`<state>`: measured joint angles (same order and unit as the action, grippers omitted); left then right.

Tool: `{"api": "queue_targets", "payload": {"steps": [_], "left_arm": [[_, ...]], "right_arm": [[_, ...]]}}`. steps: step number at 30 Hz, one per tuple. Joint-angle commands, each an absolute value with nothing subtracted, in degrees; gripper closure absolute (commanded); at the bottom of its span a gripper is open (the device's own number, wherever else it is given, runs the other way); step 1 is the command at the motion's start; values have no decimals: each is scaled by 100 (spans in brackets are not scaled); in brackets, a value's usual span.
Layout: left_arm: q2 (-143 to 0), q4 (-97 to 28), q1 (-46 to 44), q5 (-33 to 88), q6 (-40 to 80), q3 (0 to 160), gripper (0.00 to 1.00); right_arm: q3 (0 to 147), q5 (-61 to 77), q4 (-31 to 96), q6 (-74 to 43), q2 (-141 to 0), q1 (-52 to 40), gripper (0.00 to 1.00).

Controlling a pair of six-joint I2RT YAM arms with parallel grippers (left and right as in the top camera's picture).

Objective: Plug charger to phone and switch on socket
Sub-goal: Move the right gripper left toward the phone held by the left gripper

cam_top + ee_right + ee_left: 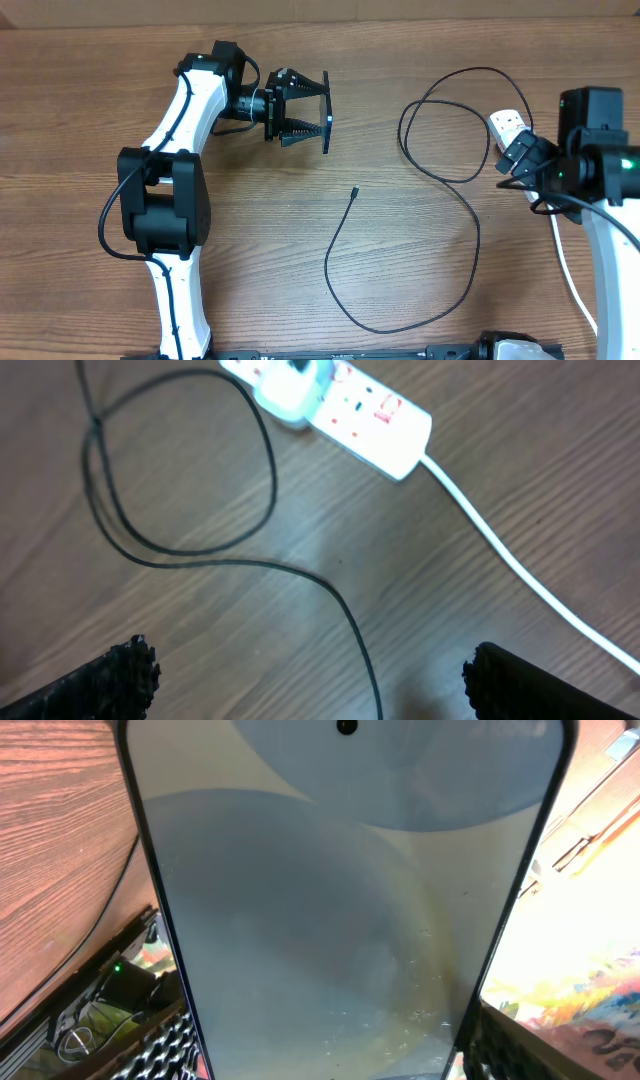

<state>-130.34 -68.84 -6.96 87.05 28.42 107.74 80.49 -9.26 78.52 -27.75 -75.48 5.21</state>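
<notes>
The phone (pixel 340 920) is clamped across its width in the left pincer (pixel 322 110), held off the surface (pixel 250 250) and edge-on from above, probably to present its port to the charger (pixel 478 240). The connector tip (pixel 355 192) lies free mid-surface, well apart from the phone. The cable's far end sits in the socket (pixel 375 420) at the right. The right pincer (pixel 315 675) hangs above it, jaws wide apart and empty, seemingly placed to reach cable or switches

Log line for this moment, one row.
left gripper: shut on phone | right gripper: open, near socket | charger tip: loose on table
</notes>
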Motion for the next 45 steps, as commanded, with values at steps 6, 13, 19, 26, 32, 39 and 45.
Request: {"api": "queue_targets", "payload": {"steps": [6,13,19,26,32,39,45], "left_arm": [[-13037,-6901,-635,9059,2856,10945,26],[-13037,-6901,-635,9059,2856,10945,25],[-13037,-6901,-635,9059,2856,10945,26],[-13037,-6901,-635,9059,2856,10945,25],[-13037,-6899,-635,9059,2853,10945,25],[-13037,-6899,-639,9059,2853,10945,26],[-13037,-6901,-639,9059,2853,10945,26]], "right_arm": [[8031,-438,7854,-2851,-7701,532,0],[8031,-412,7837,-2853,-7701,532,0],[8031,-235,7887,-2849,-7701,532,0],[8031,1238,7609,-1999,-7701,532,0],[8031,2043,7356,-1806,-7701,510,0],[8031,2556,6707,-1518,-7701,-178,0],[8031,1619,6154,-2145,-7701,-1186,0]]}}
